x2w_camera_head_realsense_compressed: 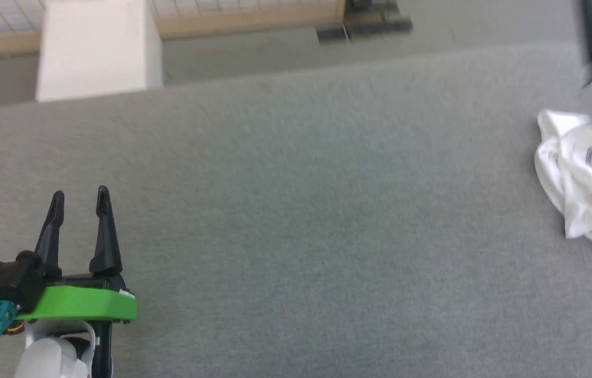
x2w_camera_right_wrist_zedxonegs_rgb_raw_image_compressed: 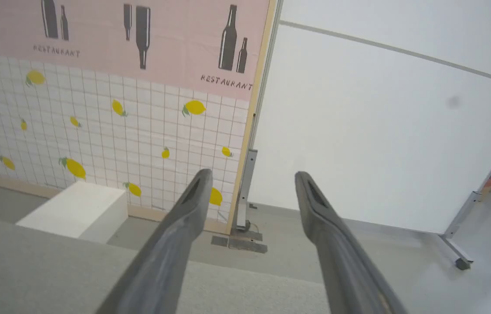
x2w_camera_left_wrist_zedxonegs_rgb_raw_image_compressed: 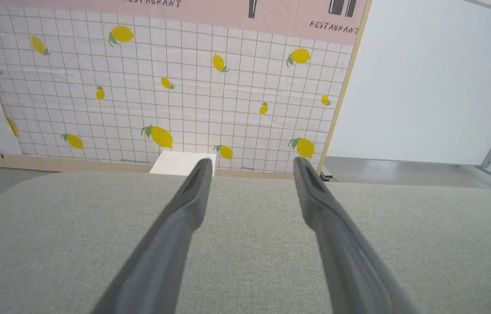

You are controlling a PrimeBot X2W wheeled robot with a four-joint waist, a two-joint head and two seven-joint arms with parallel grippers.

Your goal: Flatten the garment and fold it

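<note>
At the lower left of the head view, the left gripper [x2w_camera_head_realsense_compressed: 80, 195] hangs over the grey fabric surface [x2w_camera_head_realsense_compressed: 301, 210], its 2 fingers spread wide and empty. At the right edge, the garment [x2w_camera_head_realsense_compressed: 584, 178] lies crumpled in a heap. In the right wrist view, the right gripper [x2w_camera_right_wrist_zedxonegs_rgb_raw_image_compressed: 252, 176] gapes wide, holding nothing.

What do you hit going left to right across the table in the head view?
The left gripper, open, at lower left → bare grey surface → crumpled white garment at the right edge.
</note>
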